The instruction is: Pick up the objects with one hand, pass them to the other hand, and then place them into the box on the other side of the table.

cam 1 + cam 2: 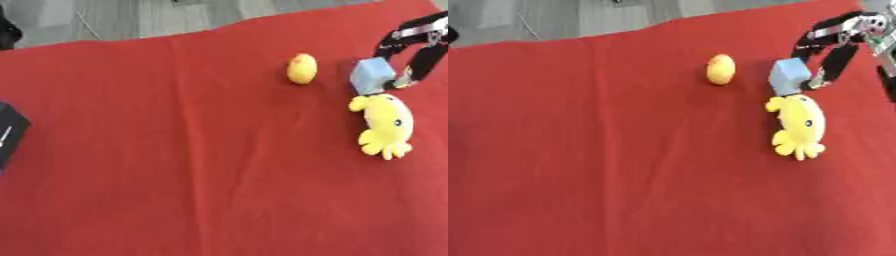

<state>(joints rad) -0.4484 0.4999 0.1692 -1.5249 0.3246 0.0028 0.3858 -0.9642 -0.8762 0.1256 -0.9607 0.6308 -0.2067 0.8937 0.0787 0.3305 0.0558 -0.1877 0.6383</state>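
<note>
In the left eye view, a red cloth (pixel 175 150) covers the surface, with grey floor showing along the far edge. The right hand (pixel 411 47) reaches in from the upper right corner, black with silver parts, its fingers pointing down and spread around a pale blue block (pixel 372 75). One finger lies behind the block and another comes down at its right side, close to touching; whether they actually pinch the block cannot be told. The block sits on the cloth, tilted a little. Just below it, touching or nearly so, lies a yellow plush toy (pixel 388 125) with a dark eye and short stubby legs at its near end. To the left of the block, apart from it, rests a small yellow egg-shaped thing (pixel 302 68) with a reddish patch on top. At the far left edge a black box (pixel 9 132) is partly in view.

In the right eye view, the same things sit shifted leftward, and the hand shows more of its silver wrist at the upper right. The black box is outside this view.
</note>
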